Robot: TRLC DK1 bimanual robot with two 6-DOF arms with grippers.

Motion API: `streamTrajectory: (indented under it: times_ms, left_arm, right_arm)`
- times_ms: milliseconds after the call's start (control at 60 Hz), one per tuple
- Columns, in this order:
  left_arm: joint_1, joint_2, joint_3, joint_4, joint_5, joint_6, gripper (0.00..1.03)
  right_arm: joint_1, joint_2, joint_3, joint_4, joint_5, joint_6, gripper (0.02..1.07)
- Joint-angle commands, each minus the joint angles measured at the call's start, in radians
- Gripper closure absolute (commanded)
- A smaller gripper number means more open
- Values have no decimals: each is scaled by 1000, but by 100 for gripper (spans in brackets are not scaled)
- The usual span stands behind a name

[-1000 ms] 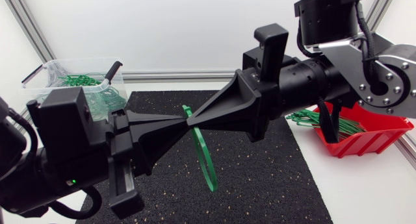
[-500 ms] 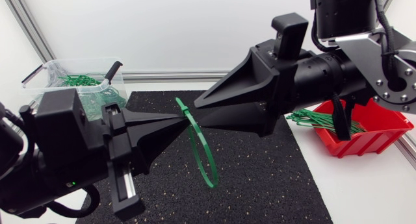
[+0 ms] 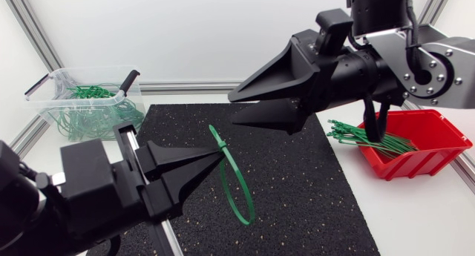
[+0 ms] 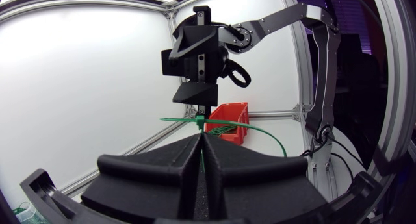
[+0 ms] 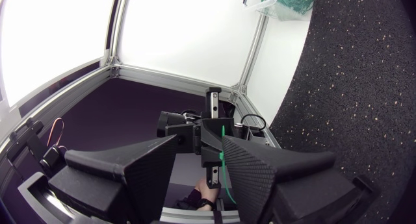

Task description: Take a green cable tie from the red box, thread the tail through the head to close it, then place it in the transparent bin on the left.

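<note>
A green cable tie point(image 3: 239, 191), closed into a loop, hangs above the black mat point(image 3: 297, 189). My left gripper point(image 3: 220, 155) is shut on it just below its head. The left wrist view has the tie point(image 4: 197, 122) sticking up from the shut fingertips point(image 4: 201, 137), its loop curving off to one side. My right gripper point(image 3: 236, 112) is open, up and to the right of the tie, not touching it. In the right wrist view its fingers point(image 5: 149, 160) stand apart, with the tie point(image 5: 221, 130) ahead. The red box point(image 3: 427, 141) holds several ties. The transparent bin point(image 3: 56, 81) is at the back left.
Green ties point(image 3: 364, 137) stick out over the red box's left rim onto the white table. The bin holds several closed ties point(image 3: 89, 93). Aluminium frame posts point(image 3: 33, 33) stand at the table's back corners.
My right gripper has opened, let go of the tie and drawn back up and to the right. My left arm has dropped lower, still holding the closed loop.
</note>
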Motion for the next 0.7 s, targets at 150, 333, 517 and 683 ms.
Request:
streamTrajectory:
  times_ms: [150, 333, 517, 683]
  left_arm:
    - [-42, 52, -10, 32, -56, 93, 98]
    - [-45, 66, -8, 47, -73, 109, 98]
    - [-45, 84, -4, 55, -77, 112, 98]
    - [-46, 92, -4, 64, -80, 115, 98]
  right_arm:
    - [30, 72, 25, -79, -29, -155, 54]
    - [47, 77, 20, -118, -38, -192, 66]
    - [61, 79, 11, -141, -38, -229, 69]
    - [62, 79, 2, -142, -37, -241, 82]
